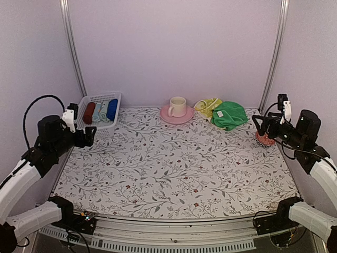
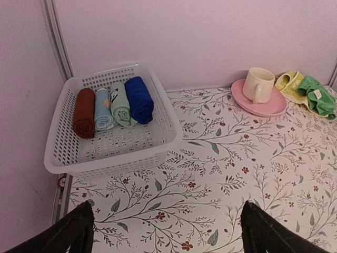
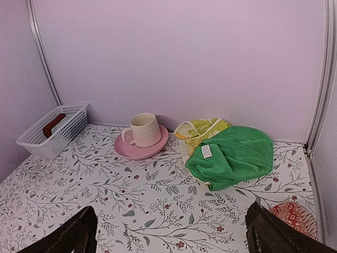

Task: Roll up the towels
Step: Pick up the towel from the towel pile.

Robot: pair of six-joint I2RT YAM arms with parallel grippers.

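Left gripper and right gripper hover above the left and right table edges, jaws fully spread, holding nothing. At the far edge, right of centre, the green towel lies crumpled, overlapping the yellow towel. The yellow towel lies just beside the pink saucer.

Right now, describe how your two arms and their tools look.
The left arm and the right arm are both built of white tubular links joined by bulky black joints. Each ends in a black two-finger tool, the left tool and the right tool alike, with a small white camera block at the wrist. A black cable loops above the left arm.
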